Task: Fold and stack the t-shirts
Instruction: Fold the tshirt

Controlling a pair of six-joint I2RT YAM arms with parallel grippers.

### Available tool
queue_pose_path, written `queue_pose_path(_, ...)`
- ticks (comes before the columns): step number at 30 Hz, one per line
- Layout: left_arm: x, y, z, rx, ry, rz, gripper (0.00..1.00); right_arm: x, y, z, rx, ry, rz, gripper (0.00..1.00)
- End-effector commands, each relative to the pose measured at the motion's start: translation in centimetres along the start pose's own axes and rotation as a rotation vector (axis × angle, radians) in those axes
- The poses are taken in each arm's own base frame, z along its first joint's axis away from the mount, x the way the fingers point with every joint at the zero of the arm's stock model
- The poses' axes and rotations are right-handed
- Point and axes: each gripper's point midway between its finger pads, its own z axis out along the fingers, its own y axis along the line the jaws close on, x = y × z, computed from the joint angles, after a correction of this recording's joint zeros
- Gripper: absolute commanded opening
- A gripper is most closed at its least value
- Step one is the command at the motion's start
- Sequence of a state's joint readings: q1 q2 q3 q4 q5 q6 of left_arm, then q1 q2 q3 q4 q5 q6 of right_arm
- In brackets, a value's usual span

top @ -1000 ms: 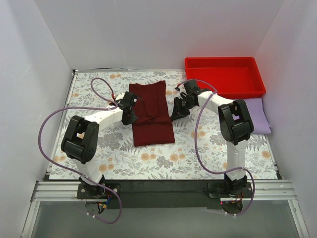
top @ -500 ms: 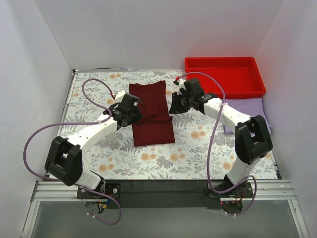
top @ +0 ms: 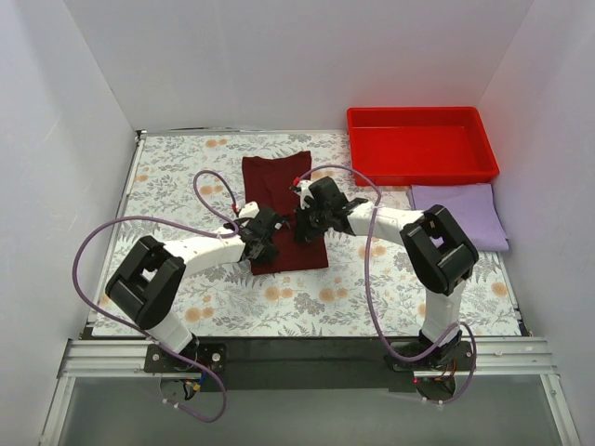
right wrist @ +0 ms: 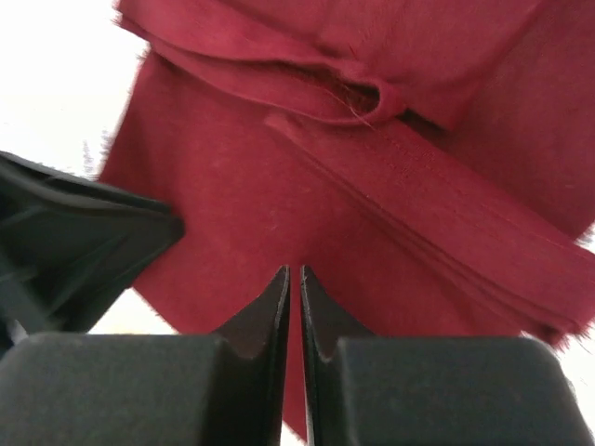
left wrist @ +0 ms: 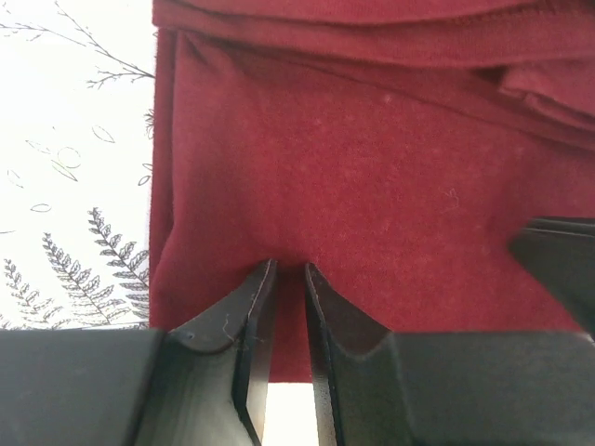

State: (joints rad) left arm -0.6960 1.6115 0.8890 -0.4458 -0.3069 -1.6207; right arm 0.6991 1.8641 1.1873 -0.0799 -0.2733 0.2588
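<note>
The dark maroon t-shirt lies as a long folded strip in the middle of the table. My left gripper rests on its lower left part. In the left wrist view the jaws are nearly together, with a small gap and no cloth pinched between them. My right gripper rests on the shirt's lower right part. In the right wrist view its jaws are closed to a hairline, tips against the maroon cloth. The pale lavender t-shirt lies folded at the right edge.
A bright red plastic tray stands at the back right, just behind the lavender shirt. White walls close in the floral tablecloth on three sides. Purple cables loop off both arms.
Both grippers have moved from the shirt's left and right sides inward and toward me, onto its lower half, and now sit close together. The shirt's outline has hardly changed.
</note>
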Motion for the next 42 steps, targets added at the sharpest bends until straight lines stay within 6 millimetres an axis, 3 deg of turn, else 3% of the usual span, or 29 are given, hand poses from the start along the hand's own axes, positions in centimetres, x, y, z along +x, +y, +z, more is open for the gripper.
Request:
queue_pose_path(1, 1.5, 1.8, 0.2, -0.038, 0.031, -0.005, 0.18, -1.3, 0.7, 1.5, -0.043, -0.039, -0.024, 0.13)
queue_pose_path(3, 2.1, 2.3, 0.3, -0.043, 0.049, -0.001, 0.18, -0.7, 0.4, 2.6, -0.051, -0.013, -0.023, 0.13)
queue_pose_path(7, 2.6, 2.3, 0.4, -0.040, 0.063, 0.011, 0.19, -2.6, -1.0, 3.6, 0.011, -0.050, -0.057, 0.15)
queue_pose_path(10, 2.8, 2.6, 0.3, -0.044, 0.064, 0.018, 0.19, -7.3, -2.7, 4.1, 0.074, -0.155, -0.098, 0.16)
queue_pose_path(11, 2.7, 2.6, 0.1, -0.039, 0.061, 0.015, 0.19, -10.6, -3.3, 4.3, 0.078, -0.214, -0.105, 0.17)
queue_pose_path(13, 2.8, 2.8, 0.1, -0.038, 0.060, 0.008, 0.19, -13.7, -4.0, 4.3, 0.071, -0.268, -0.108, 0.19)
queue_pose_path(14, 2.9, 2.9, -0.1, -0.037, 0.059, 0.006, 0.19, -16.2, -4.8, 4.2, 0.069, -0.312, -0.105, 0.20)
queue_pose_path(17, 2.6, 2.9, -0.5, -0.026, 0.044, -0.011, 0.19, -18.9, -6.4, 3.3, 0.062, -0.360, -0.059, 0.23)
queue_pose_path(19, 2.0, 2.5, -1.0, -0.005, 0.025, -0.031, 0.21, -19.7, -5.7, 1.7, 0.022, -0.378, -0.053, 0.27)
queue_pose_path(20, 1.7, 2.2, -1.3, 0.004, 0.015, -0.042, 0.21, -19.4, -5.9, 1.1, 0.009, -0.372, -0.042, 0.29)
queue_pose_path(21, 1.0, 1.8, -1.9, 0.027, -0.005, -0.055, 0.22, -17.5, -6.0, 1.2, -0.003, -0.334, -0.026, 0.29)
queue_pose_path(22, 0.4, 1.6, -2.2, 0.031, -0.032, -0.065, 0.23, -17.2, -4.4, -0.3, -0.066, -0.329, -0.037, 0.29)
queue_pose_path(24, -1.0, 1.0, -3.0, 0.063, -0.075, -0.090, 0.24, -15.7, -3.4, -1.5, -0.131, -0.306, -0.015, 0.29)
queue_pose_path(25, -2.1, 0.4, -3.9, 0.100, -0.114, -0.111, 0.25, -13.0, -2.3, -2.3, -0.190, -0.263, 0.008, 0.29)
queue_pose_path(26, -3.0, 0.5, -4.1, 0.109, -0.141, -0.127, 0.25, -13.3, -1.7, -3.2, -0.232, -0.307, -0.005, 0.29)
queue_pose_path(28, -4.9, 0.2, -4.8, 0.161, -0.189, -0.170, 0.25, -10.1, -0.5, -4.0, -0.314, -0.269, 0.070, 0.29)
queue_pose_path(30, -6.1, 1.0, -4.5, 0.186, -0.198, -0.222, 0.25, -9.3, -0.1, -4.5, -0.358, -0.279, 0.102, 0.29)
queue_pose_path(31, -8.1, 1.1, -4.3, 0.221, -0.236, -0.274, 0.25, -8.2, -0.1, -4.3, -0.371, -0.259, 0.115, 0.29)
queue_pose_path(32, -8.2, 0.7, -4.2, 0.264, -0.217, -0.288, 0.24, -7.9, -0.4, -4.0, -0.367, -0.258, 0.119, 0.29)
queue_pose_path(34, -10.0, 1.2, -3.5, 0.288, -0.249, -0.337, 0.22, -7.3, -1.6, -3.2, -0.354, -0.250, 0.153, 0.29)
queue_pose_path(37, -11.1, 1.7, -1.3, 0.273, -0.242, -0.365, 0.19, -6.8, -3.5, -2.0, -0.351, -0.246, 0.238, 0.28)
queue_pose_path(42, -10.2, 3.0, 3.9, 0.170, -0.148, -0.384, 0.16, -5.6, -6.3, 0.1, -0.350, -0.230, 0.319, 0.27)
